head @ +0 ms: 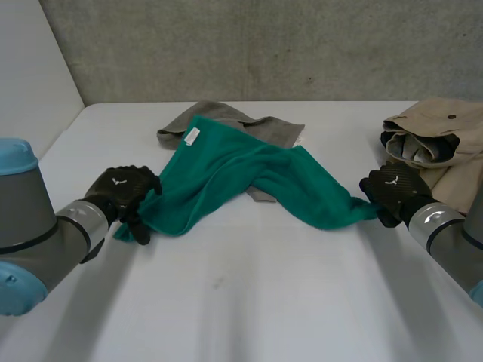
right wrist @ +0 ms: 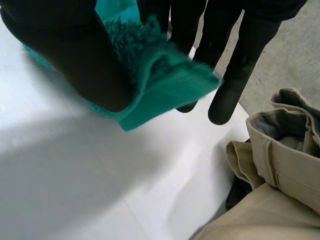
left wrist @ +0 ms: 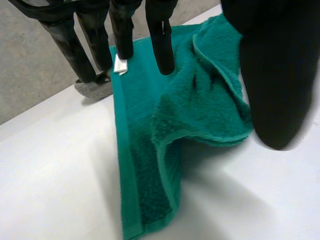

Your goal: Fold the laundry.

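Towel (head: 241, 177) spans between pinching left hand (head: 122, 190) and right hand (head: 394, 190).

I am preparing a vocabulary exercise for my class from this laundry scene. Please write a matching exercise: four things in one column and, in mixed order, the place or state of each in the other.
1 green towel
2 grey cloth
3 beige garment
4 white label

a heaped beside the right hand
b at the towel's far corner
c pinched at one end by the left hand, at the other by the right hand
d partly under the towel

Pairs: 1-c, 2-d, 3-a, 4-b
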Robot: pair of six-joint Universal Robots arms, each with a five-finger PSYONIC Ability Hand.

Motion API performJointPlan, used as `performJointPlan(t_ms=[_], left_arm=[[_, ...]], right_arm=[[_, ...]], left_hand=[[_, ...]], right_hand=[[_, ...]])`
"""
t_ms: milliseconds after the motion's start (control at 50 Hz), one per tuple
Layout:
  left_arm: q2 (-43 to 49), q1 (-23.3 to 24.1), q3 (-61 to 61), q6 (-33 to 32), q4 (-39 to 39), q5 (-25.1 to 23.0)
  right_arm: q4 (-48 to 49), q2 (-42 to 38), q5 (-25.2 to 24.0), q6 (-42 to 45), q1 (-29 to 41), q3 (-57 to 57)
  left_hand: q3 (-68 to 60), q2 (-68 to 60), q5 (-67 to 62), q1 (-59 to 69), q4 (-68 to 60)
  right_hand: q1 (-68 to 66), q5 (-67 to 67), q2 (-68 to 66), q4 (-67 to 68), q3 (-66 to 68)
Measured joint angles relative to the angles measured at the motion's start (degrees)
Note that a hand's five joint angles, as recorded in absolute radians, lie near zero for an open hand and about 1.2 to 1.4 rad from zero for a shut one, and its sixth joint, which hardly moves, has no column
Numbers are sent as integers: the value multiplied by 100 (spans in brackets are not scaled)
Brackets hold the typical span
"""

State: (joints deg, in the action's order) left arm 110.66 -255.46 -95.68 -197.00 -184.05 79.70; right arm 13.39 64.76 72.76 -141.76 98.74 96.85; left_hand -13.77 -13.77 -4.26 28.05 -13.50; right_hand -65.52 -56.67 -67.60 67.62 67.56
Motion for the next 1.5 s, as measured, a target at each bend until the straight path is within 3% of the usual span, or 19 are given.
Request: performJointPlan(t_ms=[300, 520, 580, 600, 620, 640, 680, 720, 800, 1000, 1040, 1100, 1120, 1200, 1320, 1440, 1500], left_arm=[[747, -396, 691, -449, 387, 554], [1312, -245, 1223, -430, 555, 340], [1423, -204, 1365, -402, 601, 333], [1488, -180, 1449, -393, 622, 338], [1539, -160, 1515, -390, 638, 347], [1575, -146, 1566, -388, 648, 357], [1681, -102, 1740, -389, 661, 418], [1759, -71, 1895, -392, 665, 500], [1868, -35, 2215, -395, 655, 719], [1897, -17, 2985, -379, 515, 1062], [1817, 29, 3162, -378, 483, 1072], [1777, 53, 3224, -379, 476, 1073], [1635, 133, 3367, -387, 464, 1072], [1314, 310, 3489, -405, 460, 1063], [715, 583, 3532, -533, 459, 1031], [170, 790, 3505, -714, 466, 966], [-217, 941, 3455, -816, 478, 876]], right_arm=[[59, 74, 188, -574, 218, -7], [57, 67, 178, -547, 194, -8], [47, 72, 174, -552, 192, -13], [35, 78, 174, -551, 193, -18], [22, 85, 174, -548, 195, -21], [9, 92, 175, -543, 197, -24], [-81, 135, 180, -491, 205, -27], [-199, 190, 185, -410, 209, -25], [-757, 449, 169, -27, 175, 1], [-3957, 1312, -583, 1809, -7, 411], [-4570, 1346, -826, 2224, -36, 363], [-4680, 1340, -881, 2284, -42, 312], [-4839, 1262, -983, 2247, -40, -3], [-4588, 1019, -811, 1571, 101, -766], [-4132, 427, -222, 457, 584, -2134], [-3909, -302, 171, -90, 1089, -3209], [-3763, -1075, 300, -556, 1470, -4040]], left_hand=[[178, 218, 141, 0, 209], [178, 218, 141, 0, 209], [-91, -87, -97, -534, -111], [-656, -732, -653, -399, -705], [-1673, -1681, -1654, 505, -1727], [-1673, -1681, -1654, 505, -1727], [-4089, -4116, -3962, 2972, -4071], [-4590, -4619, -4536, 3435, -4643], [-5313, -5350, -5218, 3782, -5387], [-5328, -5361, -5218, 3782, -5405], [-5328, -5361, -5218, 3782, -5404], [-5328, -5361, -5218, 3782, -5404], [-5326, -5348, -5219, 3782, -5392], [-5311, -5318, -5209, 3781, -5314], [-5310, -5279, -5206, 3781, -5288], [-5242, -5231, -5199, 3760, -5240], [-5165, -5170, -5198, 3760, -5179]], right_hand=[[0, -38, -40, 103, 73], [0, -38, -40, 103, 73], [0, -37, -40, 103, 73], [0, -37, -40, 103, 73], [0, -38, -40, 103, 73], [0, -38, -40, 103, 73], [0, -38, -40, 103, 73], [0, -38, -40, 103, 73], [0, -38, -40, 103, 73], [37, 17, 22, 40, 11], [1879, 1847, 2048, -1794, -1844], [2664, 2664, 2845, -2689, -2738], [3937, 4096, 4174, -4059, -4054], [4771, 5063, 5006, -4999, -5024], [4775, 5125, 5063, -5018, -5078], [4775, 5125, 5063, -5018, -5078], [4775, 5124, 5063, -5018, -5078]])
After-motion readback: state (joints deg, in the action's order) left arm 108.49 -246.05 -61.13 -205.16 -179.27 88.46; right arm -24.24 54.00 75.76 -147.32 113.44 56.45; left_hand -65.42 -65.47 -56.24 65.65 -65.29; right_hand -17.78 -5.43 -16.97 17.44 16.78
